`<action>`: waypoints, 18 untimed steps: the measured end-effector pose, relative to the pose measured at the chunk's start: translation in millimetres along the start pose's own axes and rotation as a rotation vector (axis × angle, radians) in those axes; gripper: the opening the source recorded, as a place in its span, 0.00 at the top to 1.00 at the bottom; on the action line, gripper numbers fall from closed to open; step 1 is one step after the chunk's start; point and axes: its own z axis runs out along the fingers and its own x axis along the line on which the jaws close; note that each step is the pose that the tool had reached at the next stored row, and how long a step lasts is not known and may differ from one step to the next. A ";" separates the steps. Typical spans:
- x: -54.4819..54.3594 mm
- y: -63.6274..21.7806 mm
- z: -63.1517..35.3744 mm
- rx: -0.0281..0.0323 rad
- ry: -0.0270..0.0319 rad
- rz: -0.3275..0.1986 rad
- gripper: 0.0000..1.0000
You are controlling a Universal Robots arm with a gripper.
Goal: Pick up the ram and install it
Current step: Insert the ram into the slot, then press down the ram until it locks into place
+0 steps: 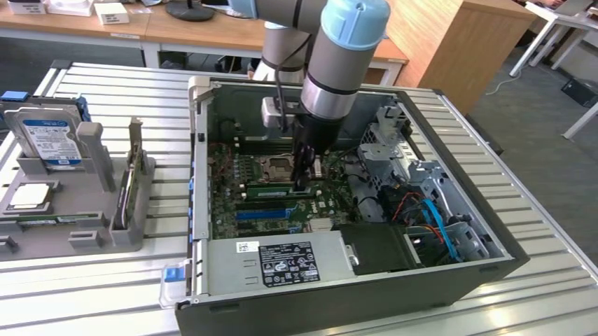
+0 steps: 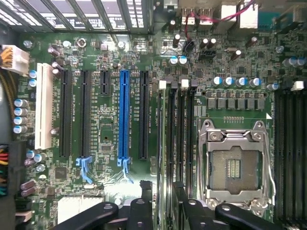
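Workshop bench: slatted metal table (image 1: 94, 280), wooden desks (image 1: 206, 31) behind at 12 o'clock.

Ext. view: I had the open PC case (image 1: 374, 308) at centre, its power supply (image 1: 280, 262) at 6 o'clock inside. A grey fixture (image 1: 89, 241) sat at 9 o'clock of the case, w/ a hard drive (image 1: 47, 140) standing in it. The arm (image 1: 341, 63) stood over the case, pointing straight down. The gripper (image 1: 301, 180) had its tips right at the board. The ram (image 1: 269, 187) was a green stick lying along a memory slot, just at 6 o'clock of the CPU socket (image 1: 277, 168). The tips were at the ram's 3 o'clock end; I couldn't tell if they touched it.

Wrist view: motherboard (image 2: 158, 43) seen face-on. The black memory slots (image 2: 181, 134) ran btwn the blue slot (image 2: 123, 115) and the CPU socket (image 2: 233, 165). The fingers (image 2: 145, 196) stood apart, released, nothing pinched btwn them. The gap sat over the memory slot farthest from the socket. Edge-on, I couldn't pick out the ram's board for sure.
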 end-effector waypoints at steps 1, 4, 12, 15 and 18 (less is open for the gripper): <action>0.0 0.1 -2.9 0.0000 0.0002 0.000 0.69; 0.0 0.4 -11.1 0.0000 0.0001 0.000 0.69; -0.1 0.7 -24.0 0.0001 -0.0002 0.000 0.69; 0.0 0.7 -24.2 0.0000 0.0001 0.000 0.69; 0.0 0.8 -24.2 0.0000 0.0000 0.000 0.69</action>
